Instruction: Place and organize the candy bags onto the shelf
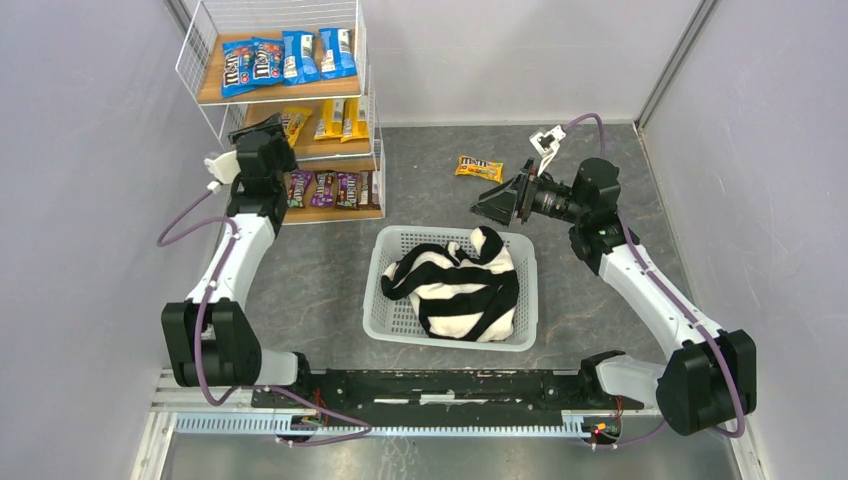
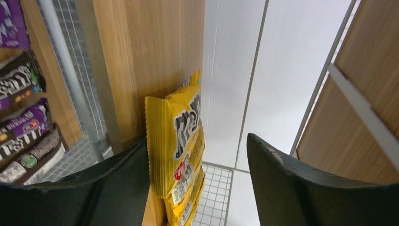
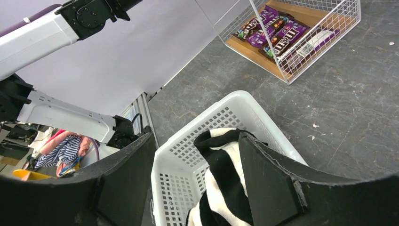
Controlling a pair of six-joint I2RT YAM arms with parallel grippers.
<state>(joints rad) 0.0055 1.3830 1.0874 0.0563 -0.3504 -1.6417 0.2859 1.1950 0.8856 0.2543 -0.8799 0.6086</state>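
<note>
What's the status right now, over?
Left gripper open at the shelf, beside a yellow bag. Right gripper open, empty, by the basket. One loose bag on the table. Nothing blocks it.

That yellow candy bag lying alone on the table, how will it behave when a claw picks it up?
The yellow candy bag lies thin and flat, so probably light and floppy. Its smooth printed wrapper could slip when pinched.
</note>
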